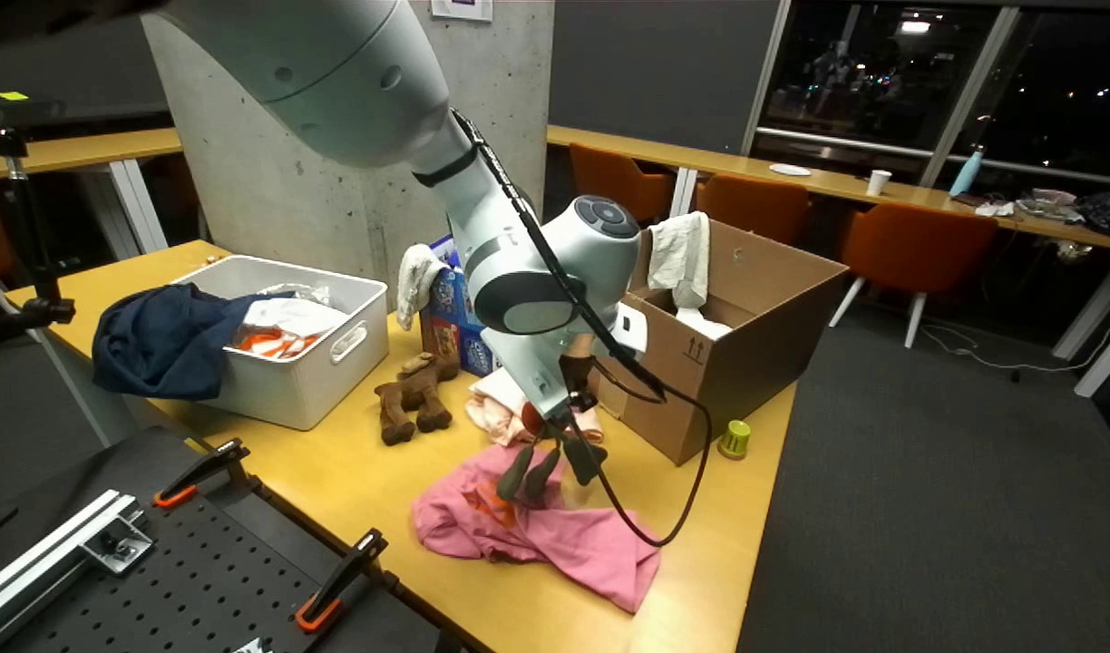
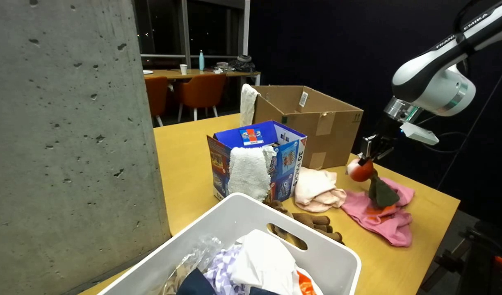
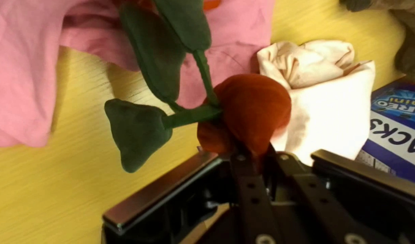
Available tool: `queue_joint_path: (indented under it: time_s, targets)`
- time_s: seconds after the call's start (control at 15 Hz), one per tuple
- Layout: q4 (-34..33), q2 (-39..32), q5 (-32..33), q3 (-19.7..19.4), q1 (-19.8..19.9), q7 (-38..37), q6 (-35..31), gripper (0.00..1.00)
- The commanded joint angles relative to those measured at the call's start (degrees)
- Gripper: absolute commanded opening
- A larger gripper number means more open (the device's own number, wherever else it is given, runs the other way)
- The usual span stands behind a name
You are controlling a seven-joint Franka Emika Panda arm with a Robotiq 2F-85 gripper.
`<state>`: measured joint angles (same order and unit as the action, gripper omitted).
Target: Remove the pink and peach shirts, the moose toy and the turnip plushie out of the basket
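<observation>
the gripper (image 3: 258,150) has the turnip (image 3: 256,108), jaws clenched tight on its red body, held up over the table (image 1: 365,481)! green leaves dangle above the pink shirt (image 1: 582,540); whether they brush it, can't tell. that shirt sprawls rumpled on the tabletop, some orange showing on it. further back, the peach shirt (image 2: 316,188) sits bunched just beside the carton (image 2: 288,159), near the cardboard box (image 2: 341,141). and here's the moose (image 1: 419,394), lying on the table between basket (image 1: 274,390) and peach shirt! over the basket's rim spills a navy garment (image 1: 165,340).
</observation>
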<state>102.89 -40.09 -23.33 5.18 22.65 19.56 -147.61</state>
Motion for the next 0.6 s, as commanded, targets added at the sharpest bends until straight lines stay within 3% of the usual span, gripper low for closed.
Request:
queue_joint_path:
  time_s: [0.0, 0.2, 0.53]
  targets:
    - [-9.1, -6.4, 3.5, -2.7, -2.5, -5.7, 3.9, 0.03]
    - [-13.8, -10.4, 5.4, -4.4, -3.7, -10.1, 5.9, 0.03]
    - [-16.0, -12.7, 5.7, -6.1, -3.6, -13.9, 5.9, 0.03]
